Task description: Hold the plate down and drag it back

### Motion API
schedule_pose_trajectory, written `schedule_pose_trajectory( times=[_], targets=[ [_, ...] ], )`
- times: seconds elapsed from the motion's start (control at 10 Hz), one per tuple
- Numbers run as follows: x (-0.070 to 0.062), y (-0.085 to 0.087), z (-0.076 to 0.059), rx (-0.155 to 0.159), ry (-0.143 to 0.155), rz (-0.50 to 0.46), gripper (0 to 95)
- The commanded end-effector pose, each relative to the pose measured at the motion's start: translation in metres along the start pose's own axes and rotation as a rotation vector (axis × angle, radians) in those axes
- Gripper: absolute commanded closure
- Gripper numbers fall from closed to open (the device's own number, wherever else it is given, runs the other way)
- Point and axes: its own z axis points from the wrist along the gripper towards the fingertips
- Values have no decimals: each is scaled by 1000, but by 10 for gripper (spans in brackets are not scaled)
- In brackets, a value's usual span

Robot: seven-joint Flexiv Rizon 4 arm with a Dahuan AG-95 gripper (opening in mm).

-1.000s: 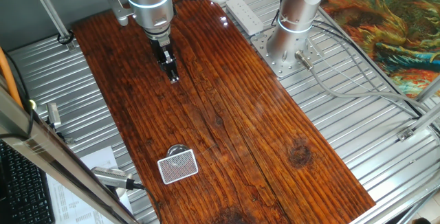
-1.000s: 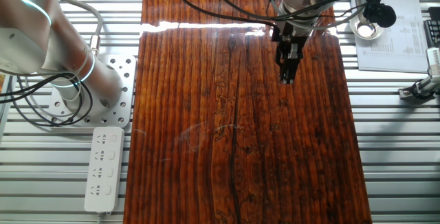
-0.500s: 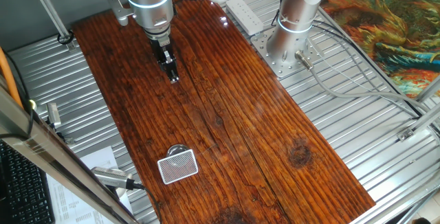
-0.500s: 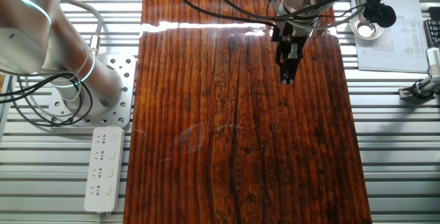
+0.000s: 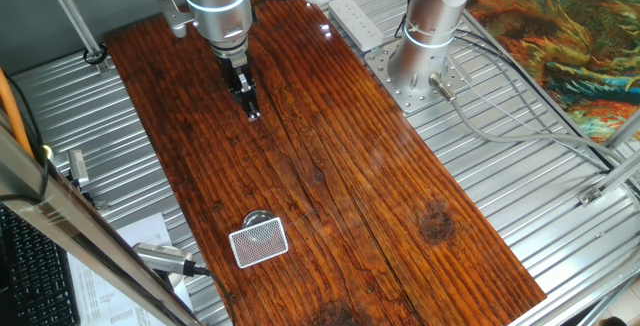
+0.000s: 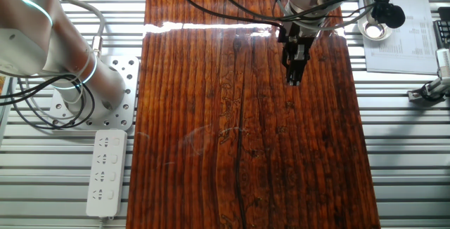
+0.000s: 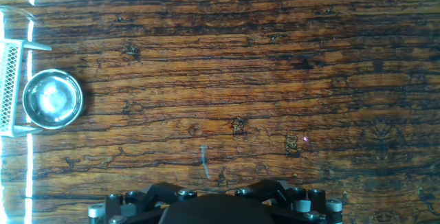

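Observation:
The plate (image 5: pixel 258 215) is a tiny shiny silver dish near the front left of the wooden board (image 5: pixel 330 166), touching the far edge of a lattice-patterned rack (image 5: pixel 259 242). In the hand view the plate (image 7: pixel 53 99) lies at the far left, with the rack (image 7: pixel 10 86) at the frame's edge. My gripper (image 5: pixel 252 112) hangs over the far end of the board, well away from the plate, its fingers wide open and holding nothing. The other fixed view shows the gripper (image 6: pixel 292 80) pointing down at bare wood; the plate is out of that view.
The arm's base (image 5: pixel 425 61) is bolted beside the board's right edge, with a white power strip (image 6: pixel 105 173) near it. A metal tool (image 5: pixel 165 258) and papers (image 6: pixel 397 39) lie on the ribbed table at the board's other side.

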Motion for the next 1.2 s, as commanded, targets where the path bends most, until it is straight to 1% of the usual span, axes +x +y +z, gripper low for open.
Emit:
schedule_pose_trajectory(
  times=[0.1, 0.2, 0.4, 0.7, 0.8, 1.2],
  targets=[
    [0, 0, 0, -38, -5, 1, 950],
    [0, 0, 0, -37, 0, 5, 950],
    [0, 0, 0, -29, -7, -9, 950],
    [0, 0, 0, -23, 3, -8, 950],
    [0, 0, 0, -13, 9, -7, 950],
    [-1, 0, 0, -11, 13, -8, 950]
  ],
)
